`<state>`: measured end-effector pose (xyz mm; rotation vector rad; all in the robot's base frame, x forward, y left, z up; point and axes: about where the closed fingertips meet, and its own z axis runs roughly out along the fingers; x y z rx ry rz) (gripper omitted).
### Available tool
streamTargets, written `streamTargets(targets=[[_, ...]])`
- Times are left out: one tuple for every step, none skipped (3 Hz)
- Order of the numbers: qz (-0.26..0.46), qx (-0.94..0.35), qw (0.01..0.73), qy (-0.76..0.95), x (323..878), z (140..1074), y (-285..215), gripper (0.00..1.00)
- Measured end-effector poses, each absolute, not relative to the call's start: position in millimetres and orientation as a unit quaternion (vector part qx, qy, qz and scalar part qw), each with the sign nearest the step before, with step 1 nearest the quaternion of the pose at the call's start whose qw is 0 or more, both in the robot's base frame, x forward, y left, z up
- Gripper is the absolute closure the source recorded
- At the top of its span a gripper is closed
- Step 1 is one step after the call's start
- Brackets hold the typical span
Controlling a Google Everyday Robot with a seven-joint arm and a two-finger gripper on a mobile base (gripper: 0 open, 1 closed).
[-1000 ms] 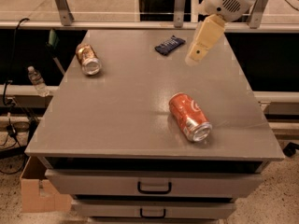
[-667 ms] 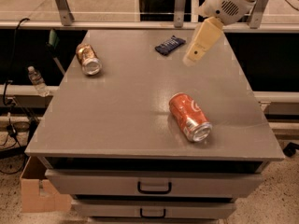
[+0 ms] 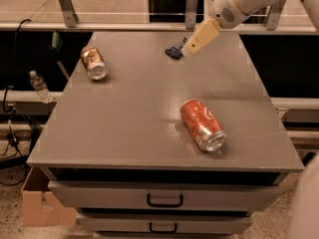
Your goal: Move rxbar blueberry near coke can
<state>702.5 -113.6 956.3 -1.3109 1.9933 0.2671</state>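
The rxbar blueberry is a small flat navy wrapper lying at the far middle of the grey table. The gripper reaches in from the upper right, and its cream fingers partly cover the right end of the bar. The coke can, red-orange with white script, lies on its side at the near right of the table, its silver end toward me. It is well apart from the bar.
A brown-gold can lies on its side at the far left of the table. Drawers sit under the table front. A plastic bottle and a cardboard box are off the left side.
The gripper has moved left and down toward the rxbar, from beside it to over its right end. The cans and bar have not moved.
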Motion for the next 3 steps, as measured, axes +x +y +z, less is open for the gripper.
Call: streamTargets(targets=[[0.129,-0.466,0.406,0.776,758,943,-113,0.00],[0.147,-0.427,0.417,0.788,802,916,-108,0.00],[0.138,-0.400,0.404,0.811,826,892,-99,0.00]])
